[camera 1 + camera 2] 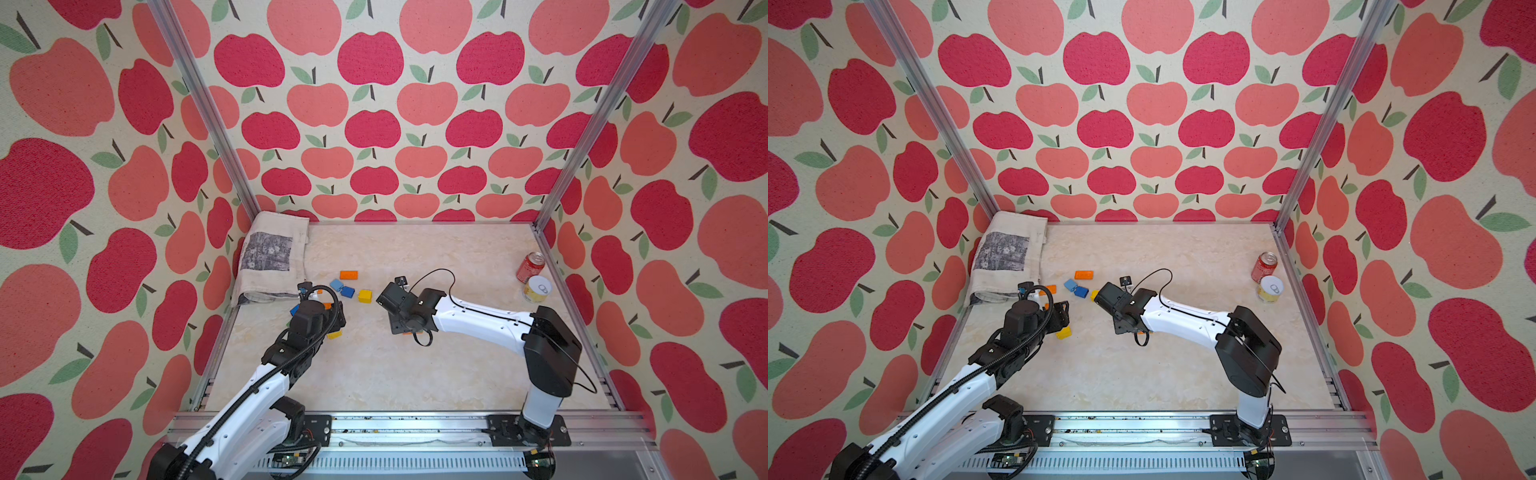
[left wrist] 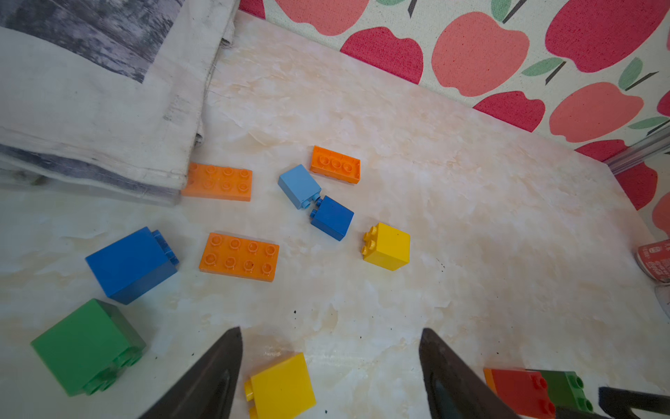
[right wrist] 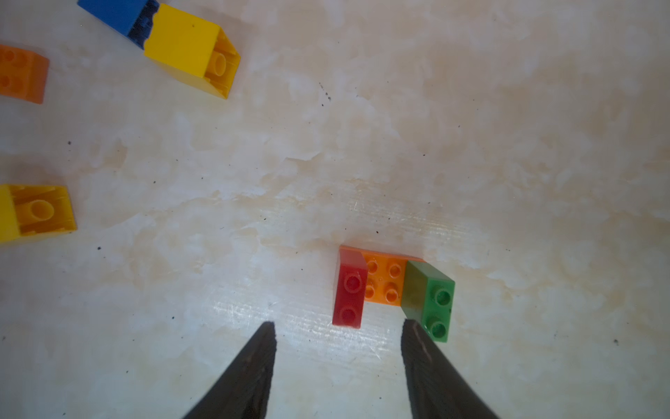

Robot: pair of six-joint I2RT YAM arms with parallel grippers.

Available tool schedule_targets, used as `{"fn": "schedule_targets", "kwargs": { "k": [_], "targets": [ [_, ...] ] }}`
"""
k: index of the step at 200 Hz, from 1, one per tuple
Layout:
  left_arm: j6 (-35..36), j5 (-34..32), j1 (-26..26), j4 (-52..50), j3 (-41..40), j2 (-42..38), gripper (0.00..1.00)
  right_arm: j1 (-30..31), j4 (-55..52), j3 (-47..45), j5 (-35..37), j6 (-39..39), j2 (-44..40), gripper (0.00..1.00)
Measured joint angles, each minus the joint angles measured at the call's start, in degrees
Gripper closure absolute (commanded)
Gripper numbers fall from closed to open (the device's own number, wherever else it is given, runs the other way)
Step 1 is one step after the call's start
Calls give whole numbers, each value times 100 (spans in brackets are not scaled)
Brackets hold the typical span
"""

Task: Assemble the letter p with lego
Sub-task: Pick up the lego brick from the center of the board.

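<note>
Table (image 1: 415,374) of cream marbled finish, walled with apple-print paper. Folded off-white cloth with a grey print (image 1: 272,257) in the far left corner.

Left hand (image 2: 330,362) low over the left-centre, fingers spread wide, pinching nothing. Yellow plastic brick (image 2: 281,388) on its side on the table below the gap, close by one finger.

Right hand (image 3: 337,326) over the middle, fingers apart, holding nothing. One fingertip at the edge of the green studded brick (image 3: 437,308); contact impossible to judge.

Red soda can (image 1: 530,267) and yellow tin with a pull-tab lid (image 1: 537,289) just beside each other at the right edge, tin nearer.

Joined lego piece beneath the right hand: flat orange studded plate (image 3: 384,283) lying on the table. Red studded brick (image 3: 350,294) on one end, green studded brick on the other, bare studs between.

Loose lego between cloth and right hand:
- Blue brick (image 2: 132,265) and loose green brick (image 2: 87,348) on their sides.
- Three more orange plates, one (image 2: 217,181) touching the cloth.
- Light blue brick (image 2: 299,185) stud-to-stud against a small dark blue brick (image 2: 331,217).
- Second yellow brick (image 2: 386,246) just right of those.
</note>
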Motion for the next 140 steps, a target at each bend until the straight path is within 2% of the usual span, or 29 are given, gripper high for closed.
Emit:
{"fn": "schedule_targets", "kwargs": {
  "k": [26,43,69,100,124,140],
  "targets": [
    [35,192,136,-227,560,929,21,42,398,-616,28,-402,-813,38],
    [79,280,262,-404,896,1517,24,48,686,-1161,79,-706,-1471,38],
    [208,232,461,-949,1480,2229,23,48,1139,-1947,212,-1237,-2452,35],
    [190,234,796,-1272,1709,2509,23,17,1578,-2693,385,-1810,-3241,32],
    [37,247,918,-1390,1709,2660,20,-90,1797,-3018,382,-2105,-3451,31],
    [-66,293,907,-1412,1709,2898,17,-149,1912,-3139,361,-2234,-3501,27]
  ]
}}
